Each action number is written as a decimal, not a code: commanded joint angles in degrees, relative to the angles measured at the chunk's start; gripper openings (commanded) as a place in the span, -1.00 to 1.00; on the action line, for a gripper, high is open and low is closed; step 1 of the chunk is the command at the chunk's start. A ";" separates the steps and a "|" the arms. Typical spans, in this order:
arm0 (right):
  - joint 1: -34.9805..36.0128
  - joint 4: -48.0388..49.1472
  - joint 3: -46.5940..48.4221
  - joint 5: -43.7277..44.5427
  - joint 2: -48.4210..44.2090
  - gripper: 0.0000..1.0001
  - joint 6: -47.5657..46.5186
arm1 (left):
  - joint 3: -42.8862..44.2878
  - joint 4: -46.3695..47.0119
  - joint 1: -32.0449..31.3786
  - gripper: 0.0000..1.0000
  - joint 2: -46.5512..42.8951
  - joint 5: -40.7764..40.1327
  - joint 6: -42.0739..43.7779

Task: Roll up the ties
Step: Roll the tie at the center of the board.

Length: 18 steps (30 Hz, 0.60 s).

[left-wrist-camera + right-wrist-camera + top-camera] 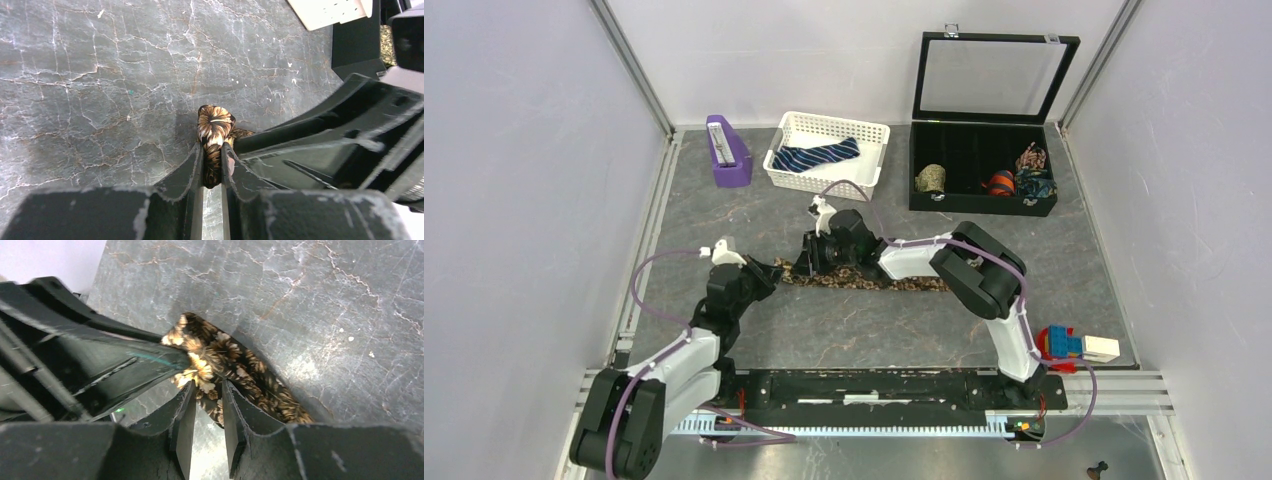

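Together, left pincer [212,148] and right pincer [207,388] pinch leopard tie [906,283] on marbled grey table [824,335].

No writing, label, brand or number can be read in any view. The purple stand [727,152] near the table's far left corner may carry a printed scale, but it is too small to tell.

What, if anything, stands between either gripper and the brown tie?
Nothing visible does. The left gripper pinches the brown tie at its folded end, and the right gripper straddles it alongside.
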 commanded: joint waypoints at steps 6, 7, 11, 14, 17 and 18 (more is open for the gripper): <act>0.96 3.90 3.94 -0.91 4.88 -0.37 2.10 | 4.75 -7.62 -1.18 -0.95 -5.99 -0.49 5.57; 1.11 4.34 4.02 -1.04 4.91 -0.37 2.41 | 5.09 -8.60 -1.28 -0.95 -6.28 -0.92 5.91; 1.47 4.69 5.51 -1.41 5.49 -0.38 2.92 | 5.95 -9.38 -1.80 -0.95 -5.85 -0.62 6.88; 1.66 5.86 5.44 -2.27 5.96 -0.39 3.80 | 7.03 -9.40 -2.91 -0.95 -5.00 -0.21 7.45; 1.56 7.31 3.56 -2.87 5.47 -0.40 4.15 | 8.20 -10.18 -4.91 -0.95 -3.91 -1.23 8.66; 1.51 7.49 2.96 -2.76 5.10 -0.40 4.02 | 8.61 -10.46 -5.66 -0.95 -3.23 -1.66 9.20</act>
